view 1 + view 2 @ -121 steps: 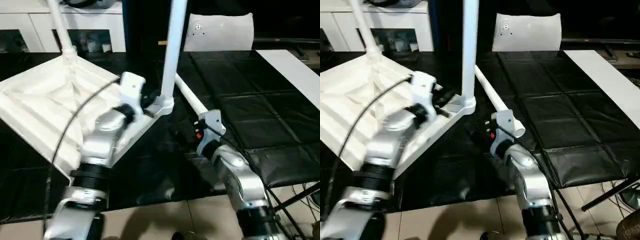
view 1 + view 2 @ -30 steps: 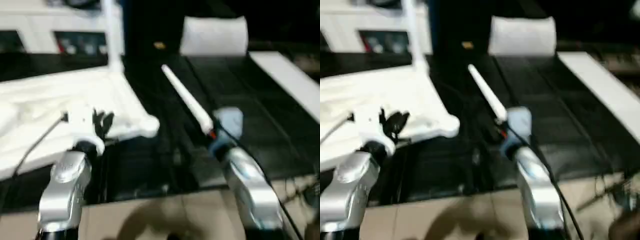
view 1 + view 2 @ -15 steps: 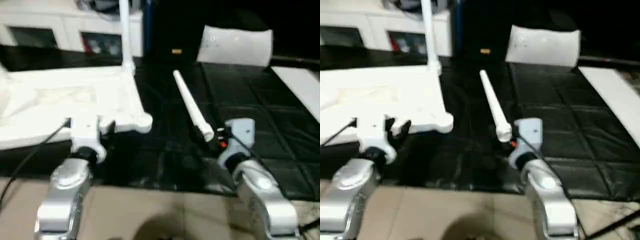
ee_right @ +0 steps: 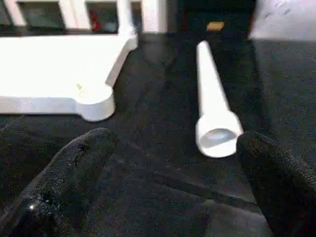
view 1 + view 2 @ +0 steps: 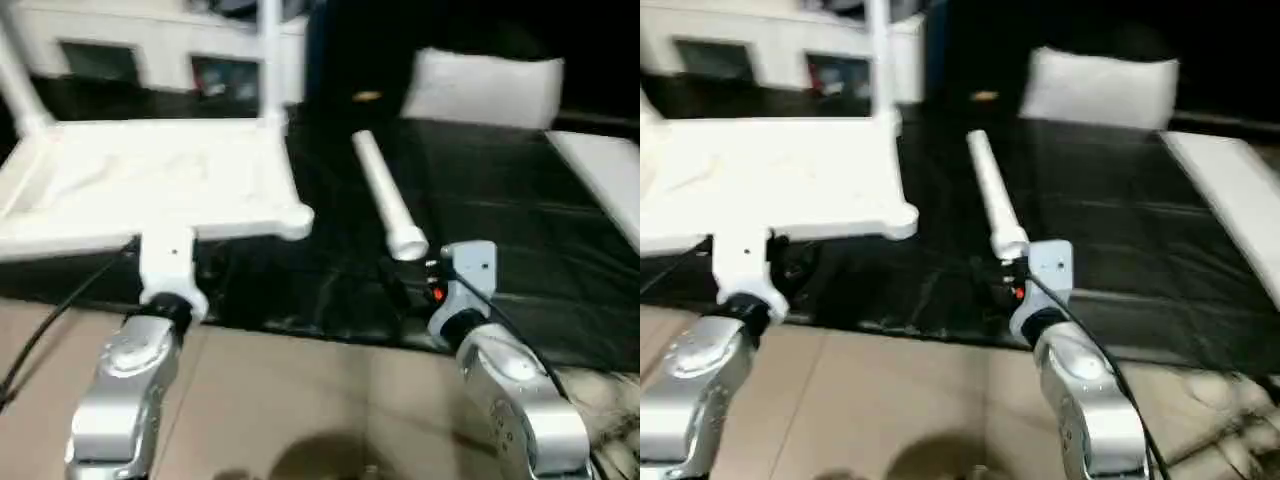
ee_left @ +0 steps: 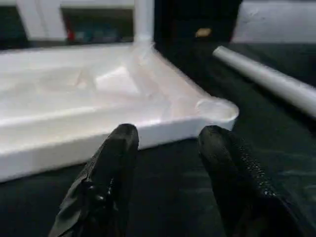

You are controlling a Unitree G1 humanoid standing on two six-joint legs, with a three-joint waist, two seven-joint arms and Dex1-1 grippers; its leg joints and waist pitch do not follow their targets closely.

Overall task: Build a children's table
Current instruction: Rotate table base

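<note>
Loose long white tapered plastic leg (image 4: 212,106), wide end toward right gripper (image 4: 173,163), jaws wide and empty; left gripper (image 6: 168,163) half-spread, empty.

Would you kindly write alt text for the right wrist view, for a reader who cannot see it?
A loose white table leg lies on a black mat, its wide hollow end pointing toward the right gripper, whose two black fingers are spread wide with nothing between them. Beside the leg lies the upturned white tabletop, with an empty round corner socket.
</note>
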